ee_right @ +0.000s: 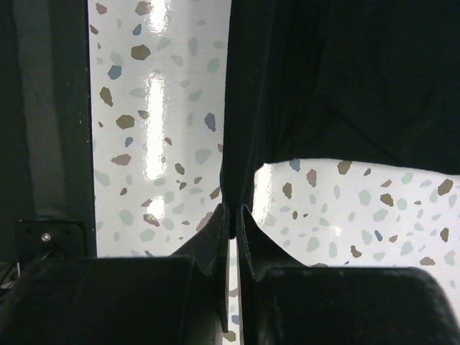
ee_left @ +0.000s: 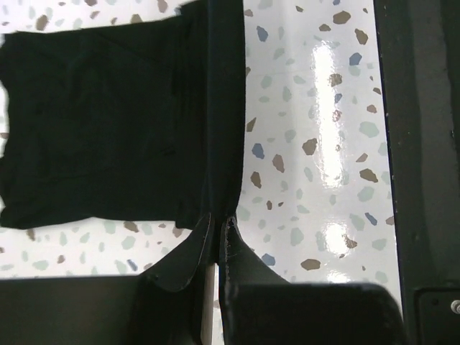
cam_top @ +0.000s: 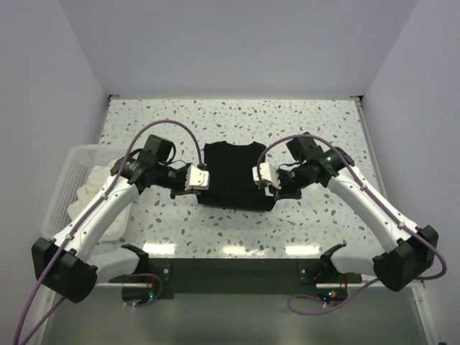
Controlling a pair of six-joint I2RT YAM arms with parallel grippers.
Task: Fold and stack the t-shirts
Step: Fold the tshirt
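Black t-shirt clamped by left end effector and right end effector, basket nearby.

Both arms reach inward, left tool and right tool facing, each pinched shut on the black t-shirt.

A speckled counter was seen; a black t-shirt was spread at its middle, and a white lattice basket was set at its left edge.

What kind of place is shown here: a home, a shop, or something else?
Probably a robot test cell, not a home: two arms bolted at the near edge of a speckled table, with plain white walls close around it.
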